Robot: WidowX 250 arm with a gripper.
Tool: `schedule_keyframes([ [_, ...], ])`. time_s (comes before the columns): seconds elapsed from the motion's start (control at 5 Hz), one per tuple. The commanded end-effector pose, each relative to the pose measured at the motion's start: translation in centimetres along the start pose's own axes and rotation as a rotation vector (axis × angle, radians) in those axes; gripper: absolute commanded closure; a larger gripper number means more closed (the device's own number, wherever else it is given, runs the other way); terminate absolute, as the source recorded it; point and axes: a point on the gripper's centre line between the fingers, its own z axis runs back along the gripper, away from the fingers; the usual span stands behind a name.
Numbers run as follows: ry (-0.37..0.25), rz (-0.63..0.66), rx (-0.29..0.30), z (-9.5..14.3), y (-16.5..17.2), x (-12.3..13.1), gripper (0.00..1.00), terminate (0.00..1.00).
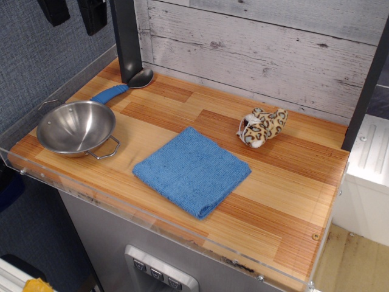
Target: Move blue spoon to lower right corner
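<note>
The blue spoon (121,88) lies at the far left of the wooden tabletop, its silver bowl toward the back wall and its ribbed blue handle pointing at the steel bowl (76,126). The lower right corner (315,236) of the tabletop has clear acrylic edging and a small screw, and nothing lies on it. Only the two black fingertips of my gripper (74,12) show at the top left edge, high above the table. They stand apart with nothing between them, well away from the spoon.
A folded blue cloth (192,170) lies in the middle of the table. A leopard-print plush toy (261,126) sits at the back right. A black post (127,36) stands right behind the spoon's bowl. A clear acrylic rim (182,234) runs along the front edge.
</note>
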Motion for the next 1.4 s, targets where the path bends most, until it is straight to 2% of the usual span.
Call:
schedule_keyframes([
  [0.0, 0.0, 0.0, 0.0, 0.0, 0.0, 0.0, 0.0, 0.0],
  [0.4, 0.006, 0.012, -0.01, -3.6, 2.4, 1.5, 0.0, 0.0],
  [0.6, -0.015, -0.007, 0.029, -5.2, 3.4, 1.7, 0.0, 0.0],
  [0.8, -0.054, -0.055, 0.079, -6.7, 3.3, 2.4, 0.0, 0.0],
  [1.0, -0.03, -0.089, 0.085, -8.5, 2.8, 2.9, 0.0, 0.0],
  [1.2, -0.04, -0.089, 0.058, -9.9, 2.3, 3.5, 0.0, 0.0],
])
